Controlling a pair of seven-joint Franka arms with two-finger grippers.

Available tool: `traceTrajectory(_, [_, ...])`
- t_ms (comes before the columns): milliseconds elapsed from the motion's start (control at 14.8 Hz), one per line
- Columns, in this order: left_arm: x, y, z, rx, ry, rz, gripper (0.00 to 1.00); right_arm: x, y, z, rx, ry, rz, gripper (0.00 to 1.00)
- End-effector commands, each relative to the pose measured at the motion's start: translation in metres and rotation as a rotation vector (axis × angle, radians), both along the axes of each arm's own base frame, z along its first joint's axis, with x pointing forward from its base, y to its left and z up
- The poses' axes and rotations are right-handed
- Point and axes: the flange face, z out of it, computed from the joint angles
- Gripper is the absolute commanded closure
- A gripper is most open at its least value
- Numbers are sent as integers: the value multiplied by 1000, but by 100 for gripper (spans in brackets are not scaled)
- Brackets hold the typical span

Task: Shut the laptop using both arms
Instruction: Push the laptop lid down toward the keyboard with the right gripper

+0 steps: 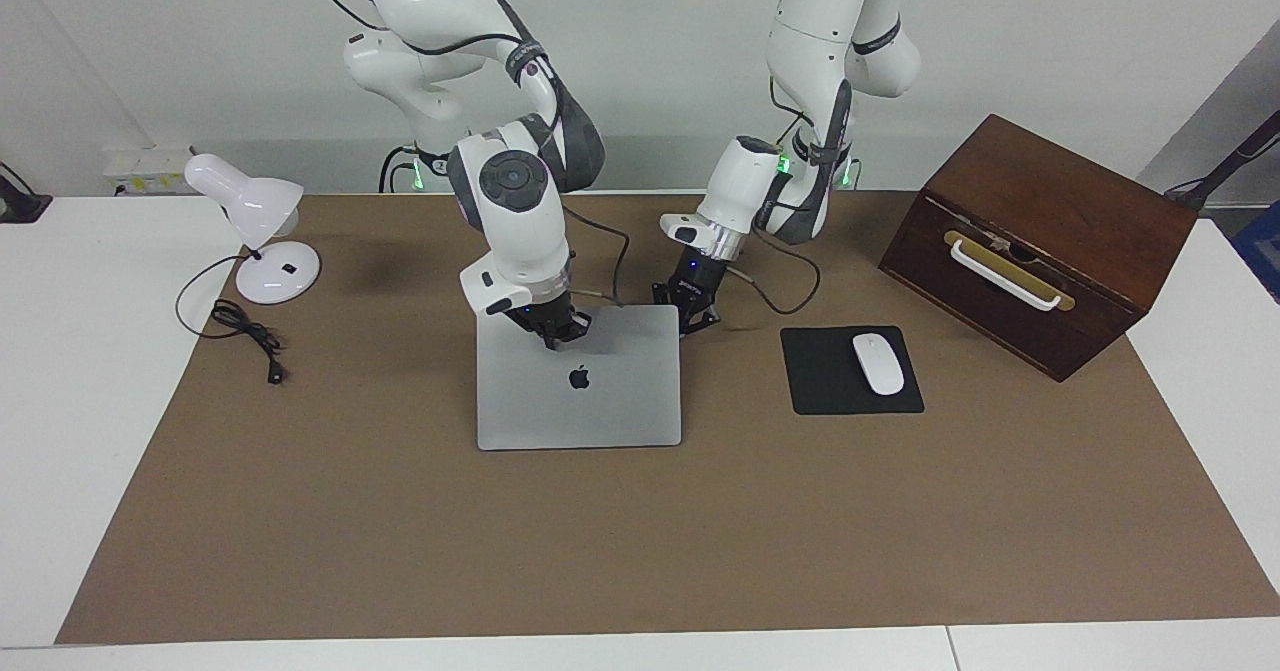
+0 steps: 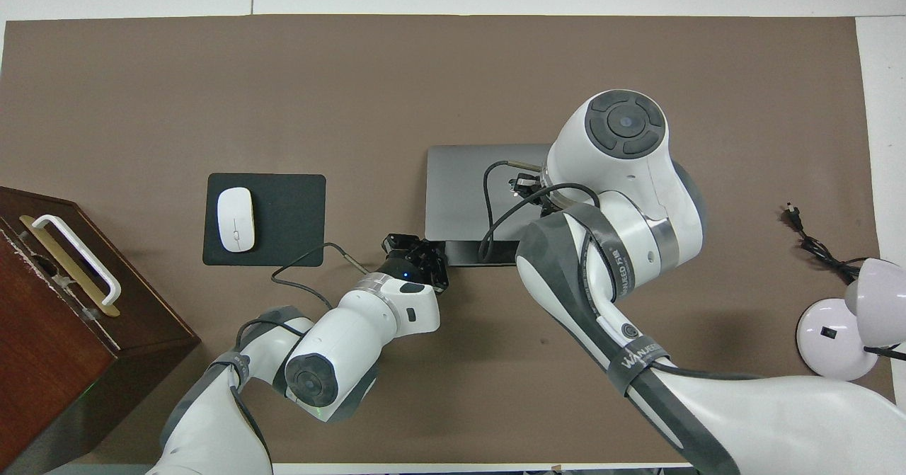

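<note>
The silver-grey laptop (image 1: 600, 411) (image 2: 460, 185) sits mid-table with the apple logo on its lid showing in the facing view. In the overhead view a darker strip shows under the lid's edge nearer the robots. My right gripper (image 1: 553, 339) (image 2: 520, 183) is shut, and its tips hang over the lid. The right arm covers much of the lid from above. My left gripper (image 1: 692, 321) (image 2: 427, 254) is also shut. It sits at the lid's corner toward the left arm's end; I cannot tell whether it touches.
A black mouse pad (image 1: 820, 391) with a white mouse (image 1: 878, 363) lies beside the laptop toward the left arm's end. A brown wooden box (image 1: 1040, 241) with a white handle stands past it. A white desk lamp (image 1: 255, 211) and its cord (image 1: 250, 336) are at the right arm's end.
</note>
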Motion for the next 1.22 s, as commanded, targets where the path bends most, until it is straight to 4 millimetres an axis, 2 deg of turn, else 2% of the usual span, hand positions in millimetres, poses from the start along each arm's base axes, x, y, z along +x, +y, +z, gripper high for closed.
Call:
traceTrajectory(0, [-7, 12, -55, 85, 75, -13, 100, -8, -12, -8, 35, -7, 16, 100])
traceTrajectory(677, [-10, 15, -61, 99, 82, -20, 100, -13, -15, -24, 38, -16, 18, 100])
traceTrajectory(1150, [-13, 18, -63, 96, 78, -20, 100, -4, -16, -18, 51, -54, 16, 100])
